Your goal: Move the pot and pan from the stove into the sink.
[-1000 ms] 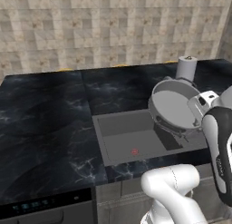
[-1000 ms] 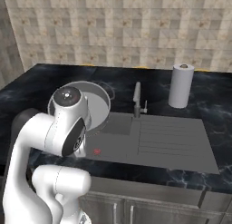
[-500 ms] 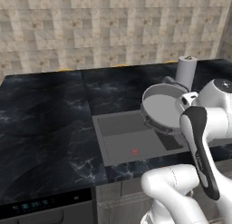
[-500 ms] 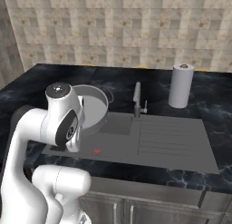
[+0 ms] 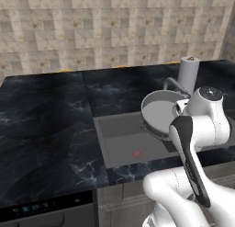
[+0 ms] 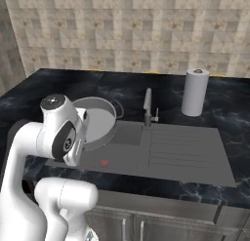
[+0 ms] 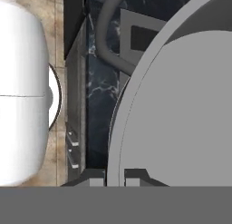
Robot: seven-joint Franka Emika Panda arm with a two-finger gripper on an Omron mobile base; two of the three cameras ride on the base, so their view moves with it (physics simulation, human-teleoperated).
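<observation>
The dark grey rectangular recessed sink (image 5: 124, 141) is lying open in the centre of the left base view, its bare floor showing a small red mark and no vessel resting in it, so nothing is delivered yet. Just to the right of that bare floor, the round silver-grey metal pot (image 5: 160, 112) with its pale grey inside is hanging tilted over the basin's right side, carried by the white arm rather than set down. In the right base view the same pot (image 6: 99, 122) is hovering over the basin's left end, near the grey curved faucet (image 6: 147, 106) and well apart from the white paper-towel roll (image 6: 195, 92) standing on the black marble counter (image 6: 58, 84). In the hand view the two-finger gripper (image 7: 114, 177) is clenching the pot's thin wall between its dark fingertips (image 7: 134, 176), though the tips are barely rising into frame, so the grasp is probably firm but hard to confirm. The pot is likely about to be lowered and released; no frying pan is showing in any of these views.
</observation>
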